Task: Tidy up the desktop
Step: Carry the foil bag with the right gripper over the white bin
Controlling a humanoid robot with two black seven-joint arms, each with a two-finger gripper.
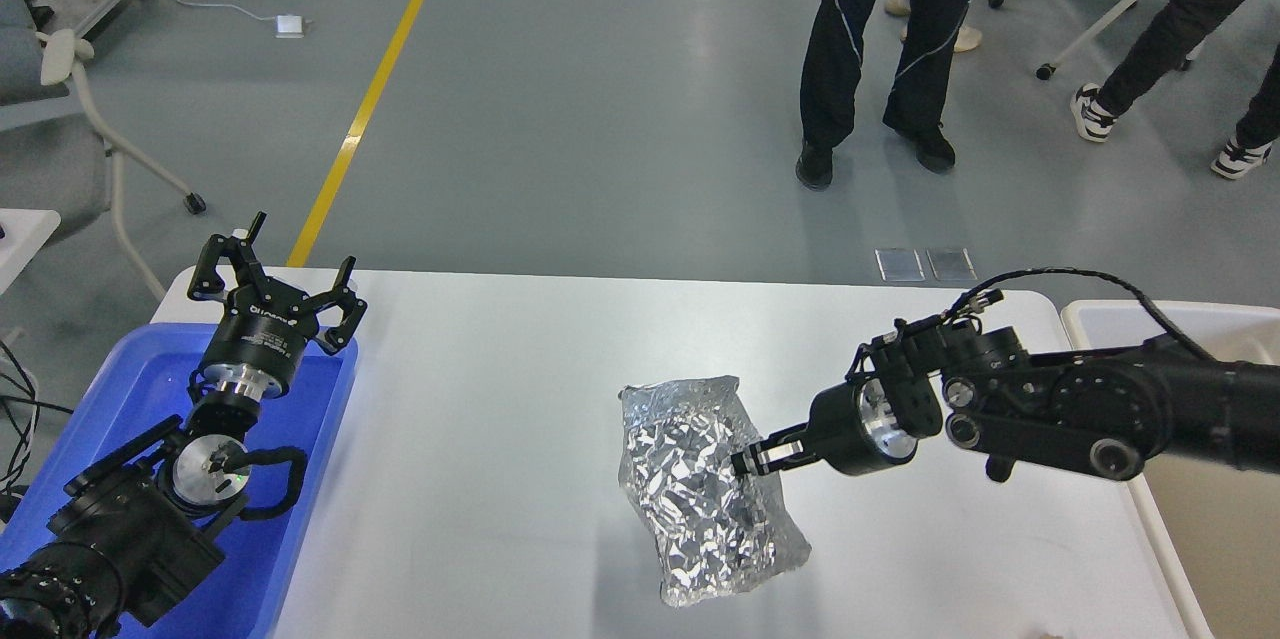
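Note:
The desktop [520, 389] is a wide white tabletop with rounded corners. A crumpled silver foil bag [705, 494] hangs above its middle right. My right gripper [748, 460] comes in from the right and is shut on the bag's right edge, holding it up off the surface. My left gripper [272, 271] is open and empty. It points level over the far end of the blue plastic tray [140, 389] at the table's left end.
A cream-rimmed beige bin [1180, 339] stands just past the table's right edge. People's legs [880, 39] and chair legs are on the grey floor beyond the table. A grey chair [60, 109] is at the far left.

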